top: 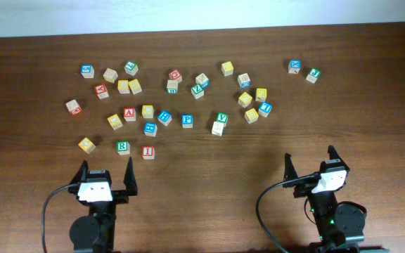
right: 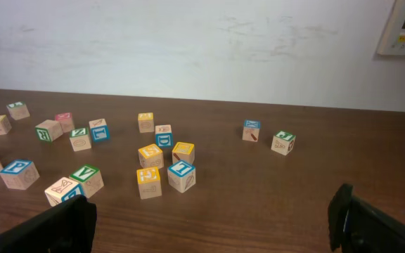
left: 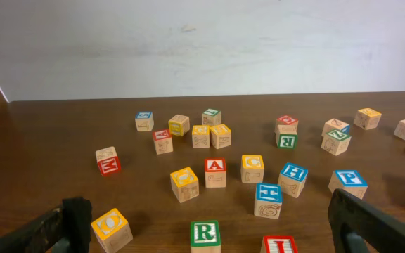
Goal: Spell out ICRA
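Observation:
Lettered wooden blocks lie scattered across the far half of the brown table [top: 209,169]. A red I block [top: 148,152] and a green R block [top: 122,147] sit closest to my left gripper [top: 106,173], which is open and empty just in front of them. A red A block [top: 129,114] and a yellow C block [top: 148,111] lie further back. The left wrist view shows R [left: 205,234], I [left: 280,244], A [left: 215,171] and C [left: 252,167] ahead of the open jaws [left: 209,209]. My right gripper [top: 310,163] is open and empty over bare table [right: 213,204].
Several other blocks lie spread out, among them a yellow block [top: 86,145] at the left, a blue P block [top: 187,119], a blue I block [top: 265,109] and two blocks at the far right [top: 295,66]. A white wall runs along the table's far edge.

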